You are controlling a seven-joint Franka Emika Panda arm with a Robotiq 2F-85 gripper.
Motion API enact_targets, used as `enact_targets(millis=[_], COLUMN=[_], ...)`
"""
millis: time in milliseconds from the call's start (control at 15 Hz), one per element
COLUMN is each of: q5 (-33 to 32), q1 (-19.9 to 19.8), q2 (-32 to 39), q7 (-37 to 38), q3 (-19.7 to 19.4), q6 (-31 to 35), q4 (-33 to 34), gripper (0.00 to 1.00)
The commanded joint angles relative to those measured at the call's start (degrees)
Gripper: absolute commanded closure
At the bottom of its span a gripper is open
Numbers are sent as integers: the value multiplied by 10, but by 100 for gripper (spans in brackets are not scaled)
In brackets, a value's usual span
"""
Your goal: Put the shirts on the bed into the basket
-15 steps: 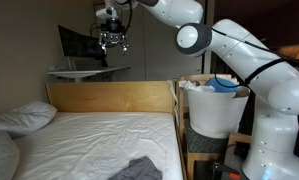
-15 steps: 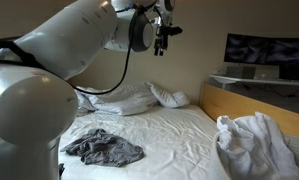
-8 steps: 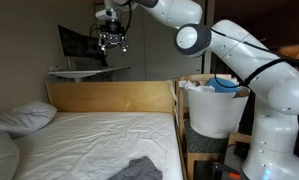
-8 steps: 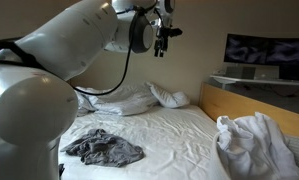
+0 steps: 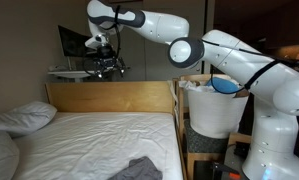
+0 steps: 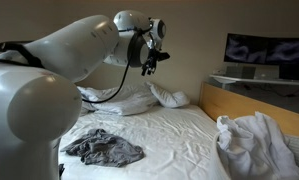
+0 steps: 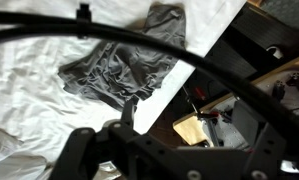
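Grey crumpled cloth shirt [image 6: 104,149] lies on white-sheeted bed worktop [image 6: 179,130], near edge on side of white plastic basket [image 5: 217,112]. Soft, light, floppy; best pinch thick bunched fold in middle. Jaws high above, wide open

Nothing readable anywhere, far as I can see. Monitor [image 6: 267,48] lit, screen just blur. Grey shirt [image 7: 119,70] under my wrist cam and white basket [image 5: 217,112]: no print, tag, logo or number legible.
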Motion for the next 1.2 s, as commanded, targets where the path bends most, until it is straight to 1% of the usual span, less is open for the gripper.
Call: enact_targets(millis=[0,133,467,800,867,1000,1133], q5=[-9,-14,-44,-108,-81,-83,-82], q1=[38,63,130,197,180,192,187], q2=[59,83,133,160,167,160,154], q7=[-38,-54,-130,-241,-186,-187,-186], q3=[9,11,8,-3,4,4,4], q6=[-55,-85,-149,-195,-182,-173,-168], q4=[21,16,15,8,22,-1,-12], gripper=[0,0,0,0,0,0,0])
